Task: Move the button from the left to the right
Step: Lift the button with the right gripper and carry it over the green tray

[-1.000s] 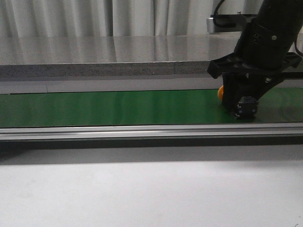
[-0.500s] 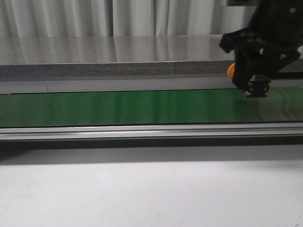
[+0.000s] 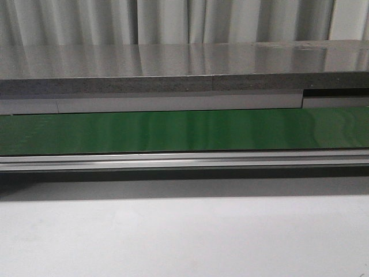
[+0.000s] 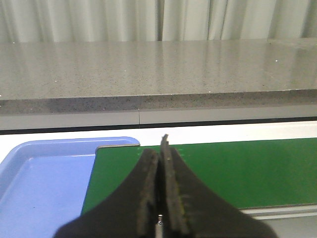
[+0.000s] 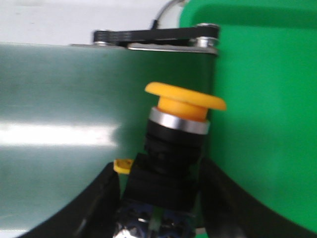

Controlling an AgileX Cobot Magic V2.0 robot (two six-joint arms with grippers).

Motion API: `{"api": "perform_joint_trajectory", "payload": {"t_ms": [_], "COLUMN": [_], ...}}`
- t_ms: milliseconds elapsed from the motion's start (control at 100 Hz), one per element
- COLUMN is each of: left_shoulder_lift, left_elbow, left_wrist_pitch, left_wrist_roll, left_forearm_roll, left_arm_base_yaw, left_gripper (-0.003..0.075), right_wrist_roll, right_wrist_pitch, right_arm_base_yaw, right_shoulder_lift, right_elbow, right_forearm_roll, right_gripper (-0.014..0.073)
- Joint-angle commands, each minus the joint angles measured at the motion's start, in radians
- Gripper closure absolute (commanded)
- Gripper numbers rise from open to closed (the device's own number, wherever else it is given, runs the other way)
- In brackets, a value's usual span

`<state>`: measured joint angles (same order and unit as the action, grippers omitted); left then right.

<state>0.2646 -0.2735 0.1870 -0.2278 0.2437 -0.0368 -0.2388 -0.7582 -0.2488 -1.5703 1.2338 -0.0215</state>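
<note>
Right arm gone from front view since earlier. Right hand (image 5: 158, 198) clamps button (image 5: 176, 144), lifted at belt's (image 3: 173, 131) right end. Left hand (image 4: 159, 198) closed, empty. Release pending.

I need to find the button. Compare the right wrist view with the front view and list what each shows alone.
Only the right wrist view shows the button, yellow-orange cap on a black body, clamped between the right gripper's jaws, plus a bright green tray beside the belt end. Only the front view shows the grey stone ledge and the curtains; no arm or button appears there. Both show the green conveyor belt.
</note>
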Motion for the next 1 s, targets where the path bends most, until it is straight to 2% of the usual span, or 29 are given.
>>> {"api": "perform_joint_trajectory", "payload": {"t_ms": [0, 260, 510, 990], "left_shoulder_lift": [0.008, 0.008, 0.008, 0.008], "left_elbow": [-0.027, -0.027, -0.027, -0.027], "left_wrist_pitch": [-0.078, -0.078, -0.078, -0.078], "left_wrist_roll": [0.0, 0.0, 0.0, 0.0], "left_forearm_roll": [0.012, 0.012, 0.012, 0.012], "left_arm_base_yaw": [-0.009, -0.009, -0.009, -0.009], "left_gripper": [0.074, 0.074, 0.074, 0.074], "right_wrist_roll": [-0.051, -0.139, -0.222, -0.266], "right_wrist_pitch": [0.075, 0.088, 0.073, 0.045], "right_arm_base_yaw": [-0.065, -0.146, -0.171, -0.188], "right_shoulder_lift": [0.041, -0.034, -0.132, -0.279], "right_elbow": [0.032, 0.084, 0.154, 0.191], "right_forearm_roll": [0.007, 0.007, 0.01, 0.021], "right_gripper": [0.045, 0.045, 0.045, 0.045]}}
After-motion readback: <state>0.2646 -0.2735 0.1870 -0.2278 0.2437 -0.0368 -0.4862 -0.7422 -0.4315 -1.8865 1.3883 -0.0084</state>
